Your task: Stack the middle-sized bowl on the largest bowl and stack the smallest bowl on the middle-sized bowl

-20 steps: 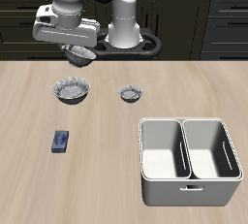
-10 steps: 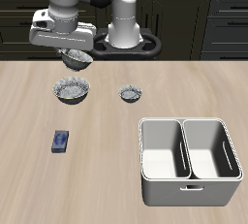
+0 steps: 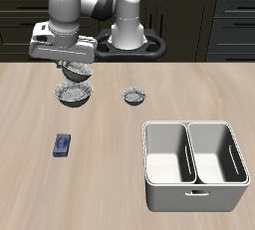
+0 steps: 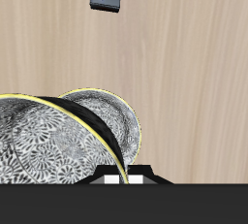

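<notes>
Gripper (image 3: 76,68) up in the air, clamped on the rim of the middle-sized bowl (image 3: 77,71), and that bowl hangs right under it, clear of the table (image 3: 127,189) with open space beneath. From the wrist view the held bowl (image 4: 53,150) fills the foreground, yellow rim running across, speckled inside facing the camera. Straight underneath sits the largest bowl (image 3: 74,94), resting on the wood; the wrist view catches its rim (image 4: 111,121) peeking out past the held bowl's edge, so the two overlap but are offset, not centred. Exterior view puts the carried bowl just above the largest bowl's back rim, the two apart. Further along the table, level with the largest bowl, the smallest bowl (image 3: 134,97) sits alone, well apart from the gripper. Nearer the front edge, a small blue object (image 3: 63,144) lies flat, and the white two-compartment bin (image 3: 196,164) stands beside
</notes>
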Controlling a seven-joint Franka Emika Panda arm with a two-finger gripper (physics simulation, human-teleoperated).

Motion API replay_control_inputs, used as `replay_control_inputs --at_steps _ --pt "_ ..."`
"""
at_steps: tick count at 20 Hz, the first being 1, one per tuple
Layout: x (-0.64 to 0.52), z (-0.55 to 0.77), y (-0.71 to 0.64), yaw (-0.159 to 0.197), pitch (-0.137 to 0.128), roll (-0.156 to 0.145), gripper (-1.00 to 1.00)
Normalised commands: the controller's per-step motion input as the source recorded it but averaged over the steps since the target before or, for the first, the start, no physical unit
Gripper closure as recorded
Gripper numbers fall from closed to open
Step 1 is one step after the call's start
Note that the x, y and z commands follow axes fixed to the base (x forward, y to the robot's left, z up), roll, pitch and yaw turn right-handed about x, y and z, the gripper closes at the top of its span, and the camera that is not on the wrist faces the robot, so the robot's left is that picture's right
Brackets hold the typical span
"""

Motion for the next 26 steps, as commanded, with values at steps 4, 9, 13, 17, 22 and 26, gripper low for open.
replay_control_inputs --at_steps 4,9,13,17,22,26 --pt "0.05 -0.31 -0.02 0.003 0.047 -0.013 1.0" --pt "-0.01 -0.24 -0.04 -0.019 0.034 -0.01 1.0" --pt "-0.03 -0.36 -0.03 0.011 0.054 -0.022 1.0" --pt "-0.03 -0.33 -0.07 0.007 0.084 -0.052 1.0" --pt "-0.03 -0.24 -0.06 0.044 0.06 -0.071 -1.0" --pt "-0.03 -0.05 0.05 0.003 0.025 0.008 -1.0"
